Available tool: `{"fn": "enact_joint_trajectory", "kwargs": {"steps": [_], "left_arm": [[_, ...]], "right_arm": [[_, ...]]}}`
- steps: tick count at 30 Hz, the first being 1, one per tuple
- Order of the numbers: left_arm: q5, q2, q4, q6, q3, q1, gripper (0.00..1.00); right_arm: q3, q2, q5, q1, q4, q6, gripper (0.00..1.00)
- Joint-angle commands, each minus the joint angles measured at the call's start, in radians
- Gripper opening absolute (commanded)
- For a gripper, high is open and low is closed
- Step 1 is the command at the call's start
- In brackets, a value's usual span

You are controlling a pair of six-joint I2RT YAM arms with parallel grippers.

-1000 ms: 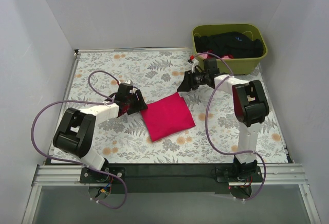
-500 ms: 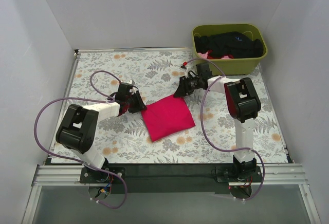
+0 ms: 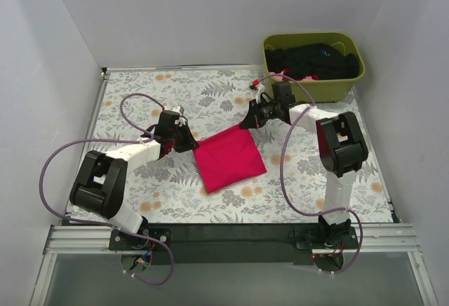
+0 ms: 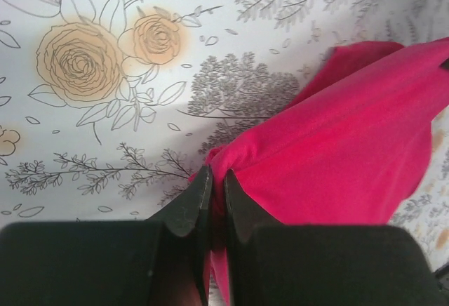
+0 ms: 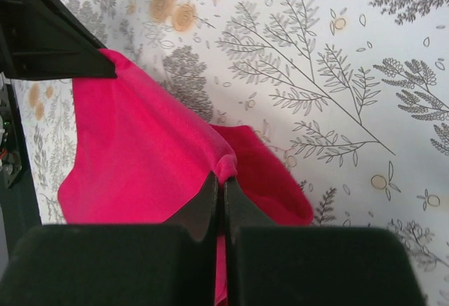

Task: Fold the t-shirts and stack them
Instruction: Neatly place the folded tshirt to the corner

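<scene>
Red t-shirt (image 3: 228,160) is pinched between left hand (image 3: 191,142) and right hand (image 3: 247,122).

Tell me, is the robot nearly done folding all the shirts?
Not nearly. Done: the red shirt lies folded into a small rectangle on the table. In hand: the left gripper and the right gripper each pinch one of its far corners, jaws shut on the cloth. Left: dark clothes sit heaped in the green bin, unfolded, and no stack has been started.

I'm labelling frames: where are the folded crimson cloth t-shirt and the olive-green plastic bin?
folded crimson cloth t-shirt (image 3: 230,160), top view, middle of cloth.
olive-green plastic bin (image 3: 330,88), top view, front wall.
</scene>
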Motion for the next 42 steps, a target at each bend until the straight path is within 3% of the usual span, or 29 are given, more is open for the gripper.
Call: {"fn": "enact_joint_trajectory", "kwargs": {"steps": [1,5,9,14,17,28,30,32,37,42], "left_arm": [[0.013,-0.104,-0.025,0.028,0.032,-0.002,0.03],[0.028,-0.154,-0.027,0.040,0.024,-0.008,0.04],[0.008,-0.154,-0.027,0.049,0.004,-0.011,0.12],[-0.026,-0.101,-0.022,0.045,-0.002,-0.010,0.34],[-0.052,-0.063,-0.019,0.045,0.015,-0.011,0.42],[-0.055,0.013,0.030,0.077,0.056,-0.011,0.45],[-0.049,0.019,0.044,0.086,0.061,-0.010,0.45],[-0.044,0.033,0.048,0.098,0.070,-0.011,0.39],[-0.032,0.013,0.048,0.117,0.073,-0.010,0.11],[-0.010,-0.070,0.052,0.135,0.052,-0.013,0.05]], "right_arm": [[-0.058,-0.149,0.052,-0.001,0.030,-0.022,0.01],[-0.130,-0.232,0.094,-0.001,0.042,-0.022,0.01],[-0.170,-0.259,0.102,-0.006,0.068,-0.022,0.01],[-0.158,-0.214,0.096,-0.006,0.080,-0.014,0.01],[-0.141,-0.181,0.082,-0.006,0.085,-0.008,0.01],[-0.078,-0.127,0.043,-0.006,0.086,0.007,0.01],[-0.075,-0.128,0.043,-0.006,0.086,0.007,0.01],[-0.075,-0.133,0.045,-0.006,0.086,0.007,0.01],[-0.100,-0.160,0.054,-0.006,0.085,0.006,0.01],[-0.137,-0.212,0.077,-0.006,0.086,0.013,0.01]]}}
